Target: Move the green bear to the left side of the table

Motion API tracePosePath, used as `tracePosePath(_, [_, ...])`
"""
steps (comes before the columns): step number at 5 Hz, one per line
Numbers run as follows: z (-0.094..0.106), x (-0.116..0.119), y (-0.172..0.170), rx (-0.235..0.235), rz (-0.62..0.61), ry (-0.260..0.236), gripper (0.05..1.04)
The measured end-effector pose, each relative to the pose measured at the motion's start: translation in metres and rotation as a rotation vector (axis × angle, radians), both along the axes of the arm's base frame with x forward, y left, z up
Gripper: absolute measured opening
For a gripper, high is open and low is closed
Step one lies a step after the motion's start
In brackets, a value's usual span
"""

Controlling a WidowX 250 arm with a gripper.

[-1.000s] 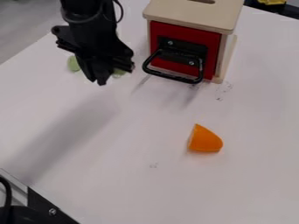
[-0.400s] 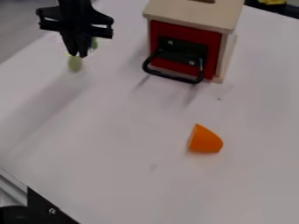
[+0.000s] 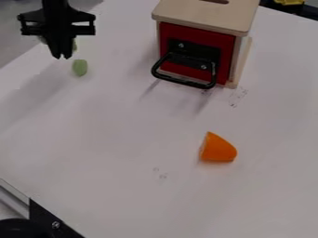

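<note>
The black gripper hangs over the table's far left part, near the upper left of the view. Its fingers are shut on the green bear, mostly hidden behind them, with pale green showing at their right side. A separate green oval piece lies on the white table, just right of and below the fingertips.
A wooden box with a red front and black handle stands at the top centre-right. An orange piece lies right of centre. The table's left edge runs behind the gripper.
The gripper has moved up and to the left across the view, and the green bear behind its fingers has travelled with it. The green oval piece has stayed in place.
</note>
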State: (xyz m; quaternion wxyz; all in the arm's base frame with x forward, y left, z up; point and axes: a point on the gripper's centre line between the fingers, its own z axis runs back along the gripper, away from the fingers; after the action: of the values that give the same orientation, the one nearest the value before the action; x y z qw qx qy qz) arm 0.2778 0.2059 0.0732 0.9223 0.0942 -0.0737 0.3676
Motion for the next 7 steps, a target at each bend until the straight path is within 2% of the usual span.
tracePosePath(3, [-0.039,-0.016,0.028,-0.071,0.163,0.046,0.102])
tracePosePath(4, [-0.053,-0.024,0.028,-0.115,0.194,0.064,0.138])
tracePosePath(5, [-0.055,-0.026,0.024,-0.166,0.148,0.067,0.348])
tracePosePath(6, [-0.056,-0.022,0.020,-0.192,0.109,0.042,0.629])
tracePosePath(7, [-0.039,-0.025,0.017,-0.163,0.082,0.003,0.937])
